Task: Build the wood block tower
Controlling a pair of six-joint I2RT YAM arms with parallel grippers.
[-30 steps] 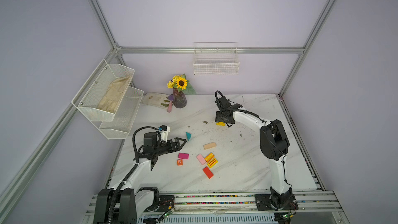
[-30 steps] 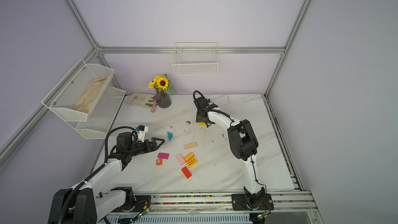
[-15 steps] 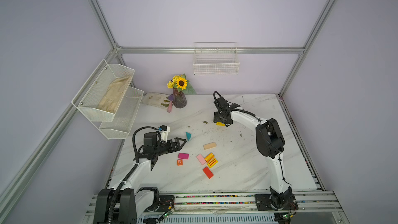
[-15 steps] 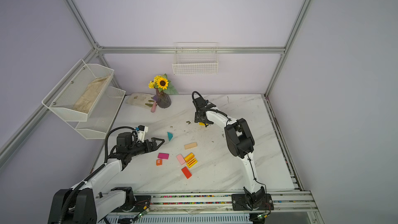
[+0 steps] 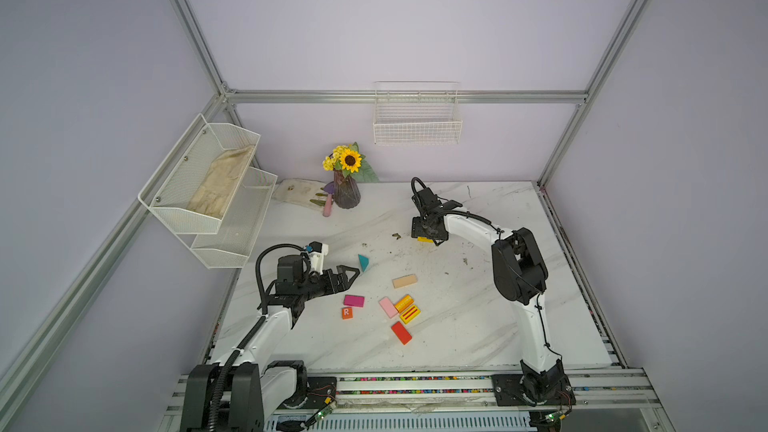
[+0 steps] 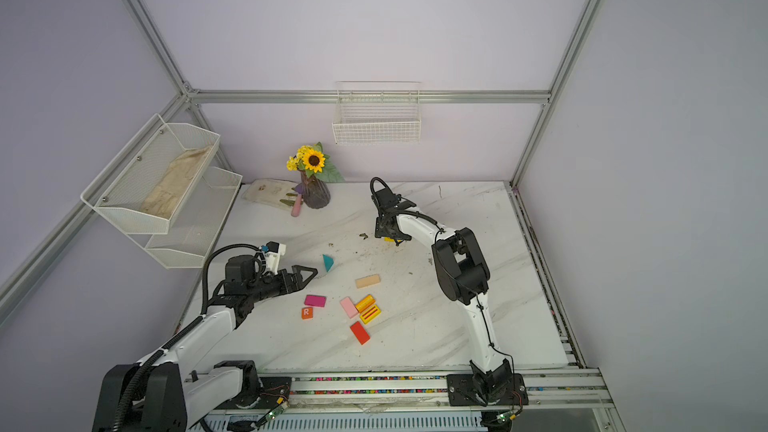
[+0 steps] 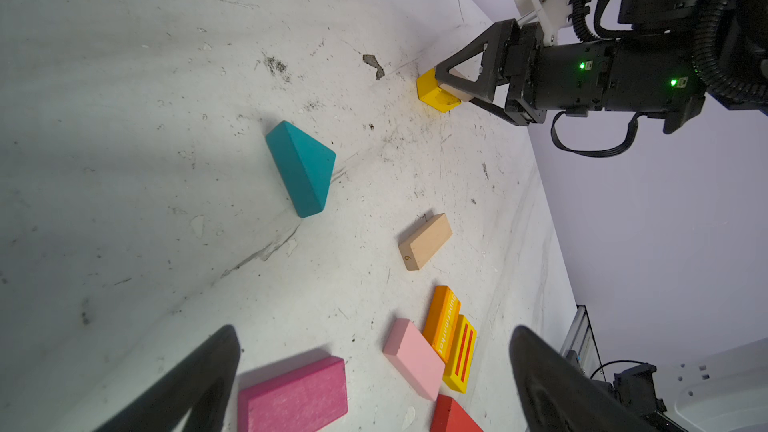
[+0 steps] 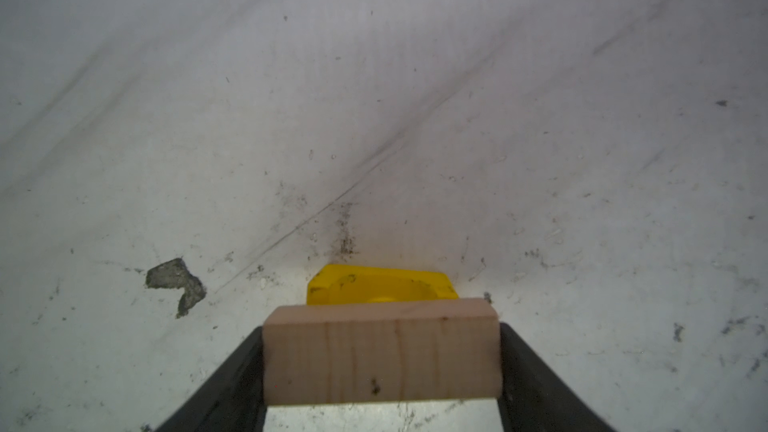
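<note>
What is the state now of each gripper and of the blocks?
right gripper: shut on plain wood block
left gripper: open, empty
plain wood block: held over yellow block
yellow block: resting on table
teal triangle: lying loose on table
red block: lying flat, loose

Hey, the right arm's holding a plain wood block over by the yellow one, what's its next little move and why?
Probably ease the wood block straight down onto the yellow block. The right gripper clamps it in its jaws, the yellow block shows just beyond it, partly hidden, and whether they touch is unclear.
</note>
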